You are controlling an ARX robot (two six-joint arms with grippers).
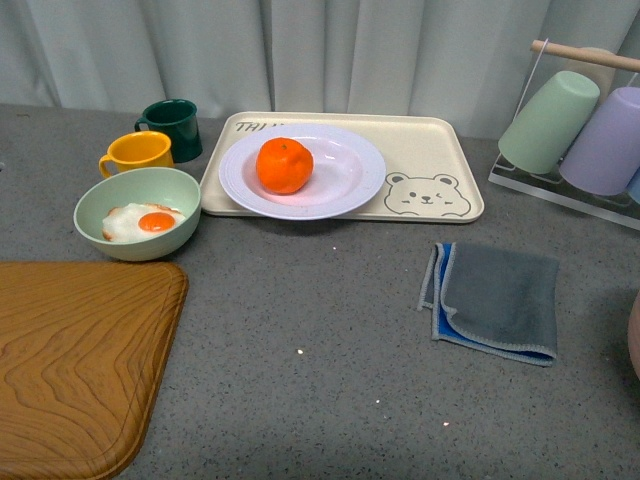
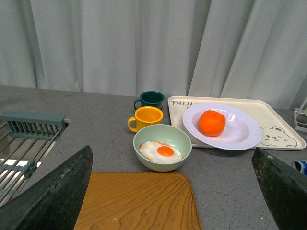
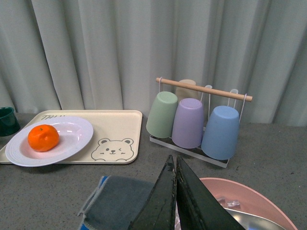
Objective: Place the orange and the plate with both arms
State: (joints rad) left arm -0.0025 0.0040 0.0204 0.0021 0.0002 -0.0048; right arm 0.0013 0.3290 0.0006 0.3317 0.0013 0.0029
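Orange [image 1: 285,165], lumpy and glossy, sits in the white ribbed-rim plate [image 1: 350,190] on the left part of a cream bear tray [image 1: 440,160]; writing at the tray's far edge is partly hidden and unreadable. Left of it stand a green bowl [image 1: 120,240] with a fried egg [image 1: 145,221], and a wooden board [image 1: 70,360] nearer.

Left wrist view: the left gripper [image 2: 172,191] has its dark jaws spread wide.

Right wrist view: the right gripper [image 3: 175,201] has its jaws pressed together above a grey cloth [image 3: 120,196].

The bear tray [image 1: 440,150] bears dark lettering at one corner, partly hidden by the plate [image 1: 350,185]; unreadable.
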